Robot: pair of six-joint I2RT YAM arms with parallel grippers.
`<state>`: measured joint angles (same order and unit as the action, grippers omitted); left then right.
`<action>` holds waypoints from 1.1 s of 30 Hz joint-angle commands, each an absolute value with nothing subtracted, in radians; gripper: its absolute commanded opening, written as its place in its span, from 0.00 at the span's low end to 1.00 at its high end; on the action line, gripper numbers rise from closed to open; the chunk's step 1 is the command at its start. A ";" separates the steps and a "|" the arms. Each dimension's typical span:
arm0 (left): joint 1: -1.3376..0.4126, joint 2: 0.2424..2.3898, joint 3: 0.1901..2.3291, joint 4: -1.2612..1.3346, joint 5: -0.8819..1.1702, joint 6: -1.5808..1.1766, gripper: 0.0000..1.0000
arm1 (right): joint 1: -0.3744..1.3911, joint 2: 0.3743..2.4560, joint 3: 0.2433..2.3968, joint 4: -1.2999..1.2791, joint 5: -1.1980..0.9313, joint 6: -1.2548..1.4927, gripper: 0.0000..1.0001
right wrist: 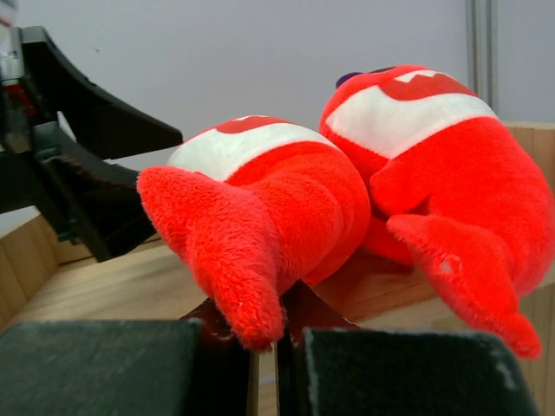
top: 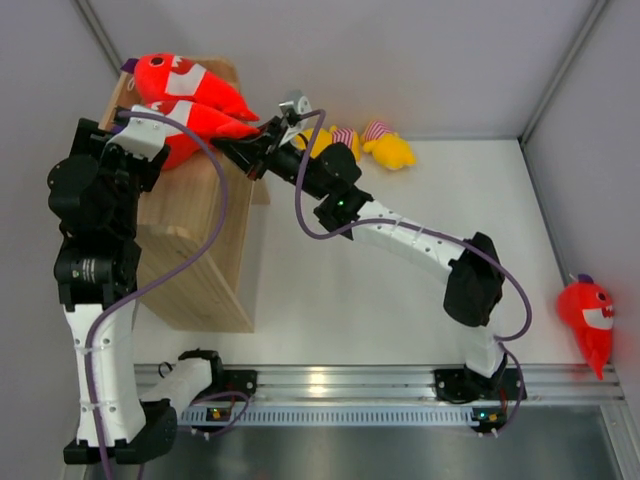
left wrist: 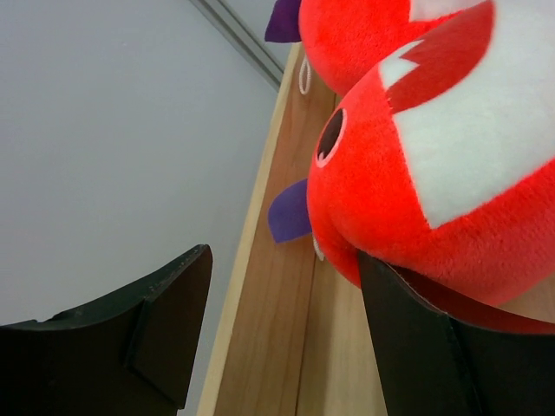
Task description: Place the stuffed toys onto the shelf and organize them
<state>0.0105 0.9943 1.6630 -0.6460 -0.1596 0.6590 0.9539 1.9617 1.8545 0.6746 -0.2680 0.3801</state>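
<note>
**A:** From above, what did the grippers have?

**B:** The right gripper [top: 265,133] was clenched at the tail of the near shark [top: 205,120]. That shark stretched off to its 9 o'clock along the shelf [top: 190,270]. The left gripper [top: 155,140] sat at the shark's head.

**A:** And the count?

**B:** Three sharks. The near shark and the far shark [top: 185,78] touched on the shelf top, and a third shark [top: 590,315] lay on the table [top: 350,300] at 3 o'clock. Two yellow toys [top: 345,135] [top: 392,150] lay at 12 o'clock.

**A:** The left wrist view?

**B:** The left gripper [left wrist: 284,260] stood released, holding nothing. The near shark [left wrist: 434,173] leaned on one finger [left wrist: 416,347] at 1 o'clock.

**A:** The right wrist view?

**B:** The fingers [right wrist: 95,364] were pressed together with the near shark's [right wrist: 269,199] tail tip pinched at their seam. Its body was at 12 o'clock, and the far shark [right wrist: 442,173] touched it at 2 o'clock.
</note>
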 commanded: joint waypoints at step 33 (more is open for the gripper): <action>0.015 0.879 1.735 -0.861 -0.005 0.508 0.95 | 0.939 1.968 1.982 0.440 -0.347 0.313 0.96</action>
<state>0.0189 0.8822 1.6966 -0.8360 -0.0299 0.5499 0.9440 2.0445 1.9900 0.5385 -0.3149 0.3500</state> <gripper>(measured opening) 0.952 0.904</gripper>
